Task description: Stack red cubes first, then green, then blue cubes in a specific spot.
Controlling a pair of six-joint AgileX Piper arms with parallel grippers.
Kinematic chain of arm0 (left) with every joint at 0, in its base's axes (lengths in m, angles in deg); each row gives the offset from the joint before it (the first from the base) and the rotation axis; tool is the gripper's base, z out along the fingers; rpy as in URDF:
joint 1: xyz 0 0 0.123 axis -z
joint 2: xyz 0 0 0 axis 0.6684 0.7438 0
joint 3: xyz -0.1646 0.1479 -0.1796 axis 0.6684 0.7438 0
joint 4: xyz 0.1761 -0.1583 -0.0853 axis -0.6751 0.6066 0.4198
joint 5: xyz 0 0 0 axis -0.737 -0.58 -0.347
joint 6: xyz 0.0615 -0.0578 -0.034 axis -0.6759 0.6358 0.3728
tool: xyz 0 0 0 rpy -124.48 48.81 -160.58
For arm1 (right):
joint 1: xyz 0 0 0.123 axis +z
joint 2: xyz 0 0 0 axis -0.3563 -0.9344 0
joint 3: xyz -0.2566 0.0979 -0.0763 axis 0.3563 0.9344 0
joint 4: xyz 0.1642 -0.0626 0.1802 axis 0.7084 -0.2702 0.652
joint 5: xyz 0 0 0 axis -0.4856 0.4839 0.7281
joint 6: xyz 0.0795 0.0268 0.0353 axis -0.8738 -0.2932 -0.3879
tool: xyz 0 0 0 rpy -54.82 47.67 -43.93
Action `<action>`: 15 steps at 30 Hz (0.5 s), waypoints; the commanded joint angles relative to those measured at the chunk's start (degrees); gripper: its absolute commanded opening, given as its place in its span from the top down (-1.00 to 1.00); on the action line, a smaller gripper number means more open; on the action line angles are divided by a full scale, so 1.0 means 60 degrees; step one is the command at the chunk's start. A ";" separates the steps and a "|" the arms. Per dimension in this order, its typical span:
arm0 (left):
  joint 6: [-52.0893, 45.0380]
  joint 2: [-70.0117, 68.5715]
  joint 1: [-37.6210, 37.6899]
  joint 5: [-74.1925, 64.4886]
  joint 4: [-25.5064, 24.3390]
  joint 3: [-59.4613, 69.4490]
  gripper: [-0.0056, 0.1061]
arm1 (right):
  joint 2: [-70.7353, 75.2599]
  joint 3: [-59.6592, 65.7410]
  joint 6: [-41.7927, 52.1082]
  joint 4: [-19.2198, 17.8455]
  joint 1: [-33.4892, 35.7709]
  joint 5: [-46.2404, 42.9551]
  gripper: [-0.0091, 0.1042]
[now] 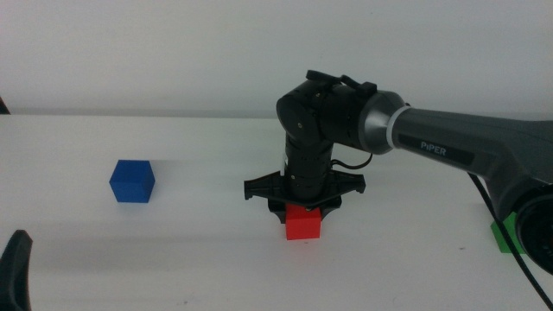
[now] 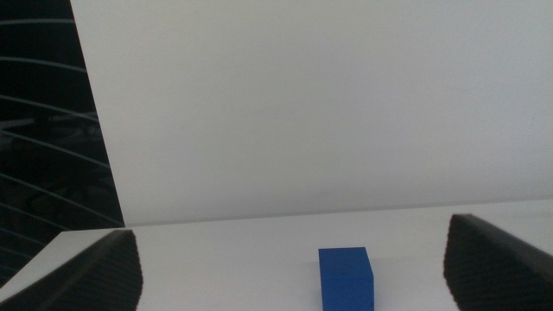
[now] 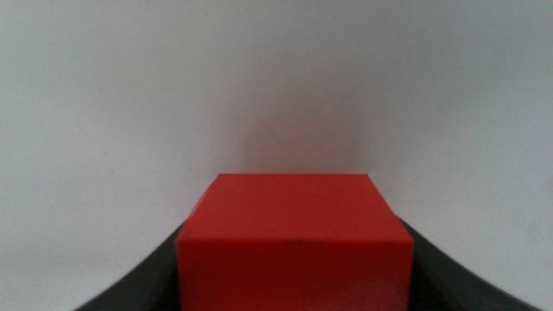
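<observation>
The red cube (image 1: 303, 222) is at the middle of the white table, and it fills the bottom middle of the right wrist view (image 3: 294, 246). My right gripper (image 1: 303, 206) comes down on it from above, its dark jaws shut against the cube's two sides. The blue cube (image 1: 131, 180) stands alone to the left, and the left wrist view shows it (image 2: 346, 276) ahead of the jaws. My left gripper (image 2: 292, 231) waits open at the bottom left corner (image 1: 15, 268), holding nothing. A sliver of the green cube (image 1: 500, 236) shows at the right edge, mostly hidden behind the right arm.
The right arm's grey link (image 1: 467, 142) reaches in from the right, above the table. A white wall rises behind the table's far edge (image 1: 173, 117). A dark area (image 2: 43, 130) lies beyond the table's side in the left wrist view.
</observation>
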State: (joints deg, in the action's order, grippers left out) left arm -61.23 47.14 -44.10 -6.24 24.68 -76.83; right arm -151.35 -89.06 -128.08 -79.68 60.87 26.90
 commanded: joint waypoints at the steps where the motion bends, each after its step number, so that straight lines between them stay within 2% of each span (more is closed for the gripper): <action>1: 0.0005 -0.0388 -0.0011 0.0143 0.0019 0.0384 -0.78 | 0.0028 -0.0079 -0.0063 -0.0245 -0.0002 0.0119 0.52; 15: 0.0005 -0.0388 -0.0011 0.0143 0.0019 0.0384 -0.78 | -0.0211 -0.0079 -0.0248 -0.0478 -0.0002 0.0222 0.52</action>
State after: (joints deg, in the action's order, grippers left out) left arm -61.33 47.14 -44.10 -6.24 24.68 -76.83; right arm -152.54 -89.06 -129.20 -81.77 60.87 27.54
